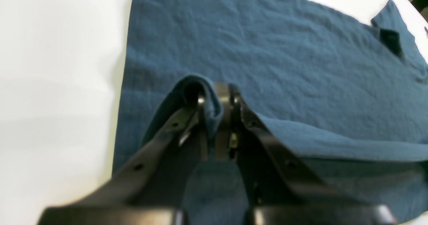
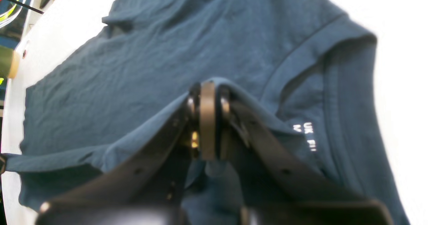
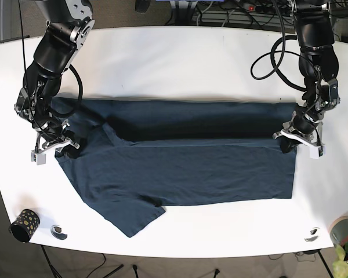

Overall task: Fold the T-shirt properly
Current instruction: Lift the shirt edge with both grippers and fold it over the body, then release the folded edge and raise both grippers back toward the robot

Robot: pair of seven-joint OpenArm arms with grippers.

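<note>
A dark blue T-shirt [image 3: 180,165] lies across the white table [image 3: 180,63], its far long edge folded toward the middle. My left gripper [image 3: 294,141] is shut on the shirt's hem-side edge at the base view's right; the left wrist view shows cloth [image 1: 207,94] pinched between its fingers. My right gripper [image 3: 55,146] is shut on the collar-side edge at the base view's left; the right wrist view shows the fold [image 2: 214,84] pinched beside the neckline [image 2: 337,94] with its white size print. One sleeve [image 3: 130,217] lies flat toward the front.
A small dark patterned cup [image 3: 23,225] and a round white object [image 3: 59,232] sit at the table's front left. Another small round object [image 3: 311,234] sits at the front right, beside a grey pot with a plant [image 3: 343,234]. Cables [image 3: 267,58] hang over the back.
</note>
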